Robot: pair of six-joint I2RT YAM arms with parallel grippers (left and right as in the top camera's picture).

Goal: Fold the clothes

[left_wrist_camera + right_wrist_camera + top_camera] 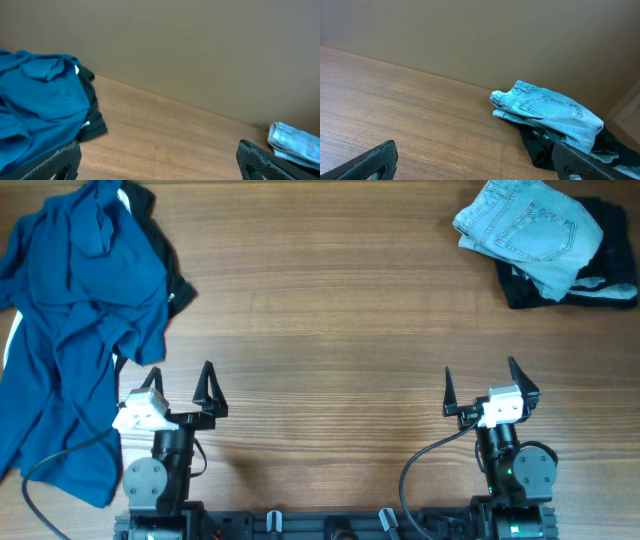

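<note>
Partly cropped leftward, the blue shirt point(70, 310) overlies a black garment point(178, 292); left gripper point(180, 380) and right gripper point(481, 376) gape empty.

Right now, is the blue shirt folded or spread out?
Unfolded: the blue shirt lies crumpled in loose wrinkles at the left edge of the table, partly over a black garment.

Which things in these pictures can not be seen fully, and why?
Blue garment: overhead view, left side cut off by the picture edge.
Black garment beneath it: mostly covered by the blue one, in the overhead and left wrist views.
Dark clothing under the jeans: largely covered; how many pieces, cannot tell.
</note>
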